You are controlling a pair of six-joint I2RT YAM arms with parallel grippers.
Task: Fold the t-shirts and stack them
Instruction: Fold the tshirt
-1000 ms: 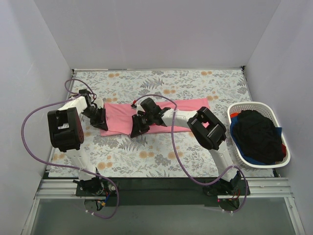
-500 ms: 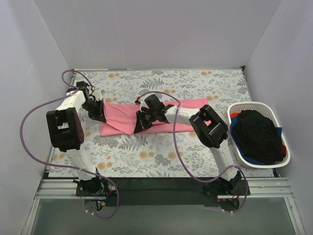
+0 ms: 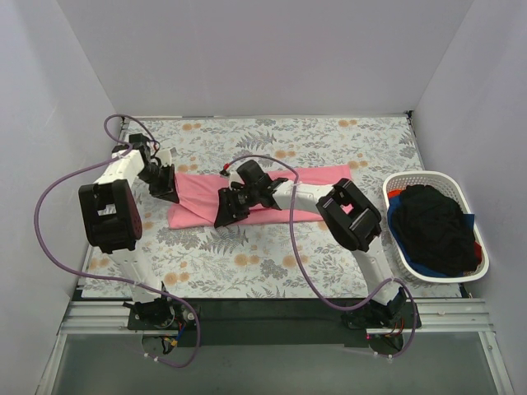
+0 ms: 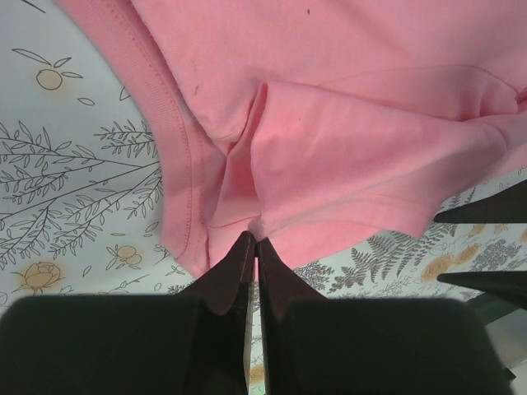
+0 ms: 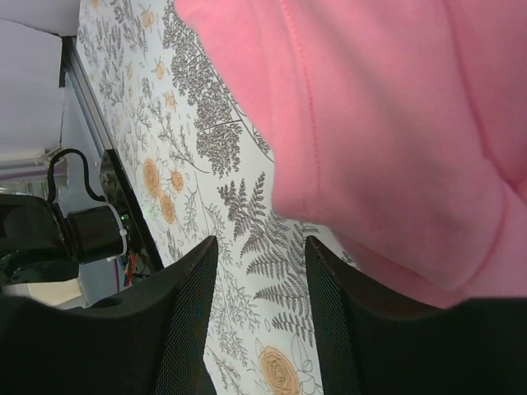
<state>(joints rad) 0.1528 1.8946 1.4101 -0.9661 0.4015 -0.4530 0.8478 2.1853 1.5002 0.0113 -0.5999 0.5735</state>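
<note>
A salmon-pink t-shirt (image 3: pixel 272 191) lies folded in a long band across the middle of the floral tablecloth (image 3: pixel 247 255). My left gripper (image 3: pixel 169 191) is at its left end, shut on a pinch of the pink cloth; in the left wrist view the black fingertips (image 4: pixel 254 244) meet on a fold of the pink t-shirt (image 4: pixel 346 156). My right gripper (image 3: pixel 226 210) is over the shirt's front edge, open and empty; in the right wrist view (image 5: pixel 259 251) the jaws stand apart over the tablecloth, beside the pink t-shirt (image 5: pixel 395 123). More shirts, black on top (image 3: pixel 432 226), lie in the basket.
A white oval laundry basket (image 3: pixel 469 206) stands at the right edge of the table, with dark blue and red cloth under the black. Purple cables loop from both arms. White walls close in the table on three sides.
My right gripper has moved up a little. My left gripper has moved toward the back with the shirt's left end in it.
</note>
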